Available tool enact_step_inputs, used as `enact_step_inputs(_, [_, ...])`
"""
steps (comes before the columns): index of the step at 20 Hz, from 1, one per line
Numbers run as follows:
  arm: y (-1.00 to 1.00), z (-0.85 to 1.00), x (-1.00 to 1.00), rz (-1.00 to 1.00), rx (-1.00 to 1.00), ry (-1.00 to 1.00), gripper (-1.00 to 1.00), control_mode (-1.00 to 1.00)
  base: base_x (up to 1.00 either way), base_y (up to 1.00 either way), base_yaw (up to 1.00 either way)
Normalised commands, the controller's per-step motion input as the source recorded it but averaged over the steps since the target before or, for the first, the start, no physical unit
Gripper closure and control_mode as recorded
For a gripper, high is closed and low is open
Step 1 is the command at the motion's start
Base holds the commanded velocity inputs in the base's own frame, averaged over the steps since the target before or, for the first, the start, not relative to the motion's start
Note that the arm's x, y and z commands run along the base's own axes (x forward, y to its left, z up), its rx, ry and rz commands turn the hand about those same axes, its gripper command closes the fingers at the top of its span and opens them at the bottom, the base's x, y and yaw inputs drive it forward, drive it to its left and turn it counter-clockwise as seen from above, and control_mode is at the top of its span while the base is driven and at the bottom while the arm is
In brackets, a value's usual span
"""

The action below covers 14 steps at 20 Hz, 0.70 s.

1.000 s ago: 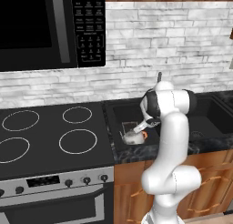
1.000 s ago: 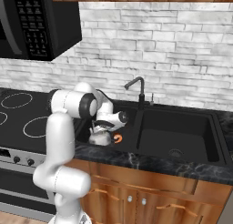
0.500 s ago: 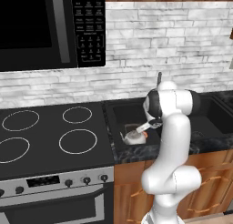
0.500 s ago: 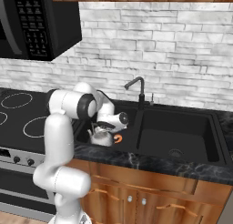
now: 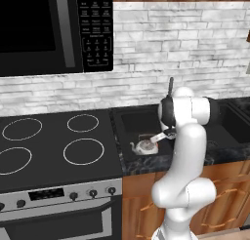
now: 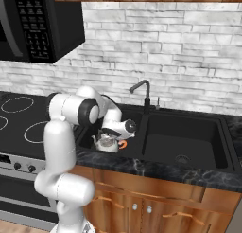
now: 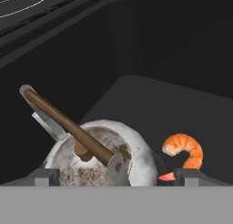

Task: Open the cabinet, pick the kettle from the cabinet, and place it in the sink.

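A silver kettle sits on the floor of the black sink, just below the gripper, whose fingers are spread wide, holding nothing. An orange shrimp lies just beside it.

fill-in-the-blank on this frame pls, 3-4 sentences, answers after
1. The kettle sits inside the black ____.
2. The orange thing lying beside the kettle is a ____.
3. The gripper has its jaws ____, one fingertip on each side of the kettle.
4. In the right base view, the faucet stands to the ____ of the kettle.

Missing words: sink; shrimp; open; right
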Motion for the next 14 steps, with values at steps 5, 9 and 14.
enact_step_inputs(5, [-0.15,0.18,-0.10,-0.05,-0.04,0.00,-1.00,-1.00,0.00,0.00,0.00])
enact_step_inputs(9, [-0.17,0.26,-0.14,-0.03,-0.07,0.00,-1.00,-1.00,0.00,0.00,0.00])
enact_step_inputs(14, [-0.05,0.32,-0.18,-0.02,-0.08,0.00,-1.00,-1.00,0.00,0.00,0.00])
